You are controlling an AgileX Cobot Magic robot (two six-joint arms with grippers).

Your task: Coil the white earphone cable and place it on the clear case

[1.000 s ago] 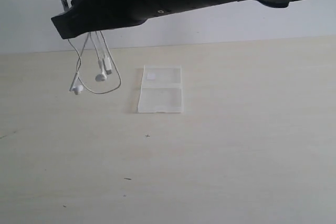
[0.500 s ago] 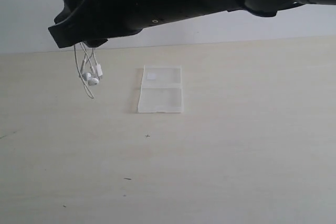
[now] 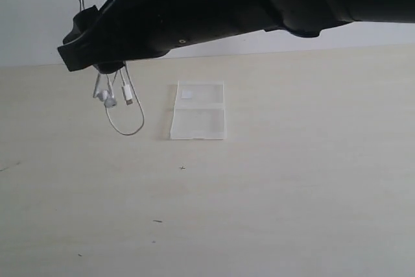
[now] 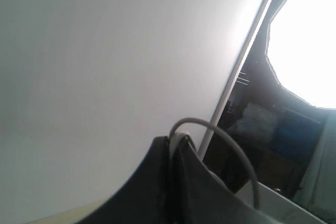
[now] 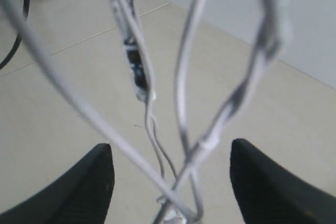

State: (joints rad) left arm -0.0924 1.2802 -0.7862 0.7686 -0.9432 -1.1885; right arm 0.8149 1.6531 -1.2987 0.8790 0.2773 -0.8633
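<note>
Dangling upper left, thin white earphone cable (image 3: 107,100) hangs left of flat transparent plastic case (image 3: 198,111); right gripper (image 5: 170,177) spread around strands, left gripper (image 4: 172,148) pinching the cable.

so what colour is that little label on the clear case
White. The label sits near a corner of the clear case; it shows best in the exterior view.

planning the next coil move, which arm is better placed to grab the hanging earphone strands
Right, likely: the right gripper is open with the white earphone cable hanging between its fingers. The left gripper looks shut on a loop of it, holding it up.
</note>
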